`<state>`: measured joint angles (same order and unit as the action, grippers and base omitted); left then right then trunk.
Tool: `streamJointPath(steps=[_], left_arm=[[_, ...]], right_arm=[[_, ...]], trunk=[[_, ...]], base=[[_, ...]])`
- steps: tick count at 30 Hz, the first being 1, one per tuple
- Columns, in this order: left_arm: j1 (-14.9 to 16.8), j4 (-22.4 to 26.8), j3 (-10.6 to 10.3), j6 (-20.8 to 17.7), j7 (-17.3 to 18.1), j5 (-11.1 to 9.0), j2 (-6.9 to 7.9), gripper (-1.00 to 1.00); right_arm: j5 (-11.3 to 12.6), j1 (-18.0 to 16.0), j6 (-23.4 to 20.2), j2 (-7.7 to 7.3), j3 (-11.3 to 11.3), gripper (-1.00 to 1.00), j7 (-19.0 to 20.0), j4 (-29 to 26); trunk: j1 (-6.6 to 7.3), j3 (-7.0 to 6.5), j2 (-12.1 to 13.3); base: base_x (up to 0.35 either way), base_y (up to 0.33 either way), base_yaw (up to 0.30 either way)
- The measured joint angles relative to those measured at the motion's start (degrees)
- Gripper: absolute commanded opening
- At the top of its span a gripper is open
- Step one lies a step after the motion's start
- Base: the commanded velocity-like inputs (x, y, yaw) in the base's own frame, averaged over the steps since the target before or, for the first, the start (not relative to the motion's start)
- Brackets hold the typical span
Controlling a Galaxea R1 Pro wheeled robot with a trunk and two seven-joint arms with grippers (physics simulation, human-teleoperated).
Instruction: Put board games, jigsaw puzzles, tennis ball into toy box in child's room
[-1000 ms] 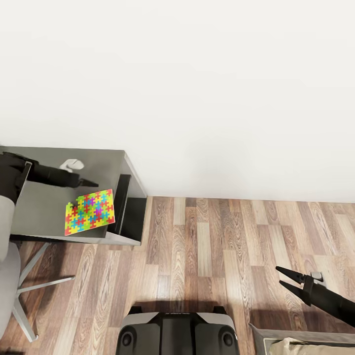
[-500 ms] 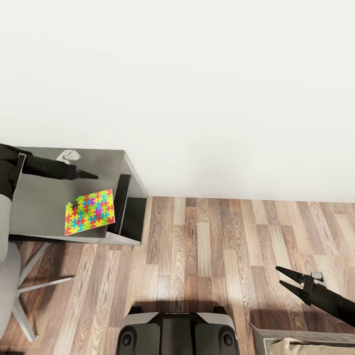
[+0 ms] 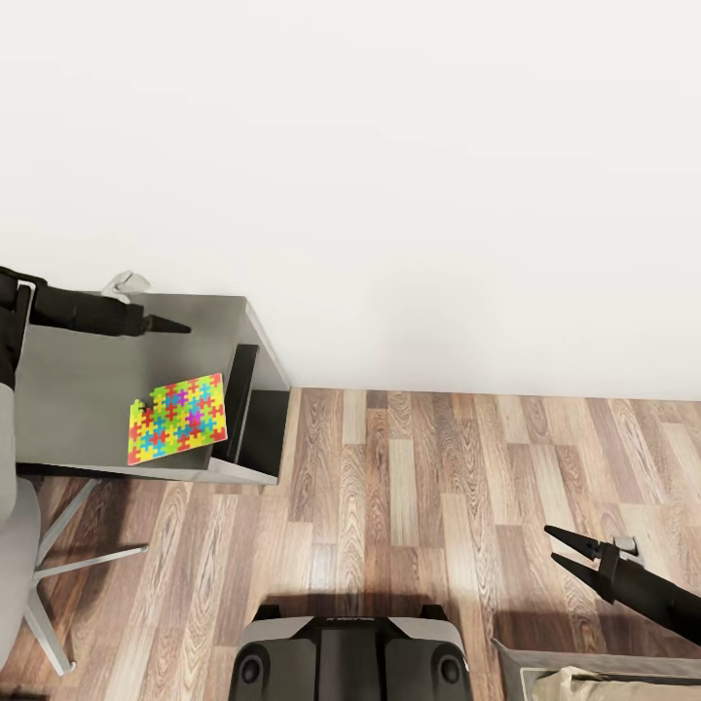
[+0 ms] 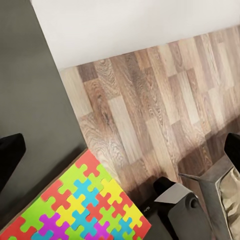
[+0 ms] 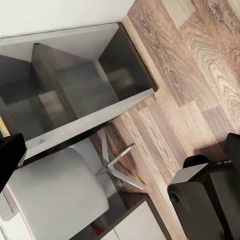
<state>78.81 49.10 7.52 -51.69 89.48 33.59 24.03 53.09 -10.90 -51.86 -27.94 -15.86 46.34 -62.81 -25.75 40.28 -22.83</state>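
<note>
One jigsaw puzzle [image 3: 177, 419] lies flat near the front right corner of the table's [image 3: 78, 389] dark grey side unit. It also shows as bright interlocking pieces in the left wrist view [image 4: 80, 210]. My left gripper [image 3: 175, 327] hovers above the table behind the puzzle, toward the wall, open and holding nothing. My right gripper [image 3: 560, 545] hangs open over the wooden floor at the lower right, with nothing in it. A corner of the bed [image 3: 604, 682] shows below it. The toy box, the board games and the tennis ball are out of view.
A white swivel chair [image 3: 19, 545] stands on the left in front of the table, its metal legs on the floor. The side unit has open shelves [image 5: 75, 95] facing the room. My base [image 3: 350, 652] is on the wooden floor, and a white wall lies behind.
My left gripper has lifted and drawn back from the puzzle toward the wall. The puzzle and the right arm have not moved.
</note>
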Motion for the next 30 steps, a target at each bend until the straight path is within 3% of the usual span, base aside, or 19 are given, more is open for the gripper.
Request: streamJointPath(steps=[18, 30], left_arm=[[-0.10, 0.88, -0.15, -2.20, 0.00, 0.21, -0.86, 1.00], [-0.10, 0.84, -0.27, -2.41, 0.00, 0.78, -2.62, 1.00]], right_arm=[[0.01, -0.02, 0.08, 0.05, -0.08, 1.00, 0.00, 0.09], [-0.01, 0.02, 0.09, 0.07, -0.09, 1.00, 0.07, -0.03]], trunk=[[0.00, 0.00, 0.00], [0.00, 0.00, 0.00]], base=[[0.000, 0.000, 0.000], [0.000, 0.000, 0.000]])
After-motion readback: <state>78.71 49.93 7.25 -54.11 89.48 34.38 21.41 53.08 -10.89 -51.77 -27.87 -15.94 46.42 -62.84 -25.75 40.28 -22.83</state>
